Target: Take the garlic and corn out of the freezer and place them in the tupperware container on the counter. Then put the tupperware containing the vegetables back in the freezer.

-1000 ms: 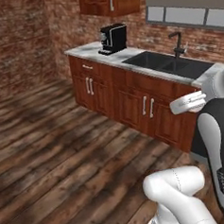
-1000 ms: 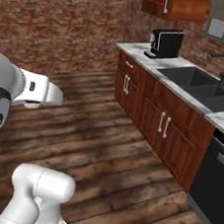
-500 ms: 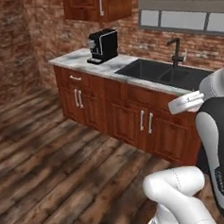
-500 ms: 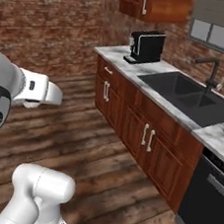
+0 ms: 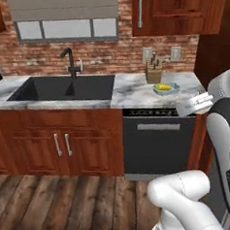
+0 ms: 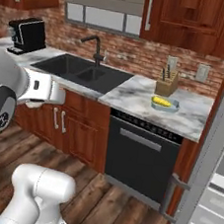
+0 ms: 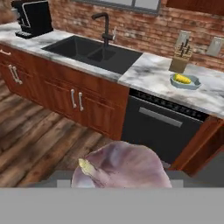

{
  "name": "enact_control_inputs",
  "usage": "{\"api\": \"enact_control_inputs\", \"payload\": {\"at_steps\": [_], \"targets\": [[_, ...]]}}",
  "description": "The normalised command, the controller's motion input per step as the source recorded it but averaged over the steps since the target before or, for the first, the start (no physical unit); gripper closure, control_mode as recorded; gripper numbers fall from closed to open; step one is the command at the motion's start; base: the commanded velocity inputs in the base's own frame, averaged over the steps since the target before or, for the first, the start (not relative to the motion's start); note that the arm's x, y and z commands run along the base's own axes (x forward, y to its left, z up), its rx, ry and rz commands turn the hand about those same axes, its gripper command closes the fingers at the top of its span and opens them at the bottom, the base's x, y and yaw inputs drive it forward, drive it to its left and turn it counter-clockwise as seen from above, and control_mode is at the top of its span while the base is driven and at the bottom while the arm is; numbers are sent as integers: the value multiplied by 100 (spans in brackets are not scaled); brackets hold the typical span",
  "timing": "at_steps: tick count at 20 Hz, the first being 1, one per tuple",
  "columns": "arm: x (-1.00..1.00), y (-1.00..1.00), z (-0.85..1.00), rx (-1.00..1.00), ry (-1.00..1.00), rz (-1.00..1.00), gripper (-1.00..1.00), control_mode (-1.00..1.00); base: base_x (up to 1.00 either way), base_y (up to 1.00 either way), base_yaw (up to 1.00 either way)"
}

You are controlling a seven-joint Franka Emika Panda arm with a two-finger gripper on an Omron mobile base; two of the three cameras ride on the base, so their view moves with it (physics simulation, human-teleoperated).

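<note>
The garlic [image 7: 120, 166] sits at six o'clock in the hand view, gripped by the end effector, whose fingertips it hides. The corn [image 7: 182, 79] already lies in the tupperware container [image 7: 192, 85] at two o'clock, on the marble surface [image 7: 153, 72] beside the knife block [image 7: 181, 58]. With the container well apart, the bulb may slip mid-carry, or a low approach could nudge the shallow tray or the block.
</note>
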Motion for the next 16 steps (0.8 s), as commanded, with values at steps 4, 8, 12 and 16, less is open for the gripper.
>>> {"api": "enact_control_inputs", "payload": {"at_steps": [4, 8, 12, 16], "targets": [[0, 0, 0, 0, 0, 0, 100, 100, 8, -28, -87], [0, 0, 0, 0, 0, 0, 100, 100, 16, 5, -52], [0, 0, 0, 0, 0, 0, 100, 100, 0, 17, 1], [0, 0, 0, 0, 0, 0, 100, 100, 0, 68, 13]]}}
